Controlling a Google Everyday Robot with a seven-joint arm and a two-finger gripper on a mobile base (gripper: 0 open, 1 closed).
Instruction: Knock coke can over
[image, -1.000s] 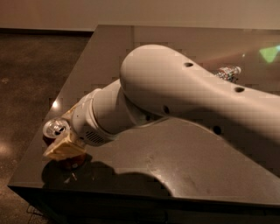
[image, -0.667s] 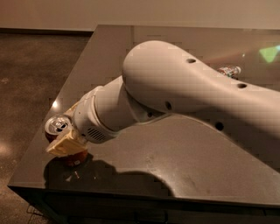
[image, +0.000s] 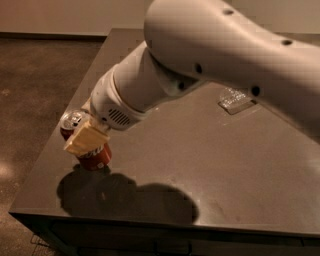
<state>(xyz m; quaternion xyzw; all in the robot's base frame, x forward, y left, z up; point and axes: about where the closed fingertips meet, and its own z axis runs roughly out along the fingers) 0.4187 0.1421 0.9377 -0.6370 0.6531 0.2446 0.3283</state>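
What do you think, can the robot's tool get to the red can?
Probably yes. The tool sits right against the can, near the left edge of the table, and nothing stands between them.

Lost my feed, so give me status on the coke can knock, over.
End effector at coke can, near left edge of table. Can not yet down. Clear plastic item far off, nothing blocking.
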